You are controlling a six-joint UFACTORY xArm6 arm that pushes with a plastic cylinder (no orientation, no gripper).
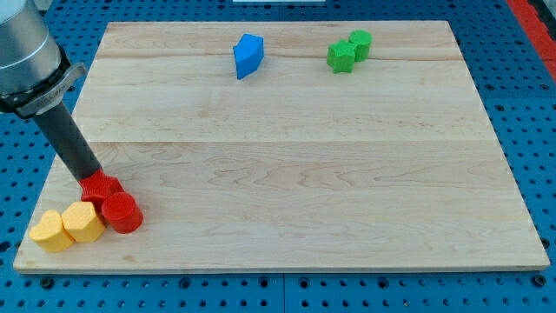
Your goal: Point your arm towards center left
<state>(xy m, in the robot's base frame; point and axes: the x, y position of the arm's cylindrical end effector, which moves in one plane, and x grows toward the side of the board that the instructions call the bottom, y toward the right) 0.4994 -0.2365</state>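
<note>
My dark rod comes down from the view's top left, and my tip (pixel 89 178) rests at the board's left edge near the bottom corner. It touches the top of a red block (pixel 102 188). A red cylinder (pixel 122 213) sits just below and right of that block. A yellow hexagonal block (pixel 82 223) and a second yellow block (pixel 51 231) lie in the bottom left corner, below my tip. A blue block (pixel 248 55) sits near the top middle. Two green blocks, one star-shaped (pixel 341 56) and one (pixel 360 43) behind it, stand together at the top right.
The wooden board (pixel 295 174) lies on a blue perforated table (pixel 530 104). The arm's grey body (pixel 26 52) fills the view's top left corner.
</note>
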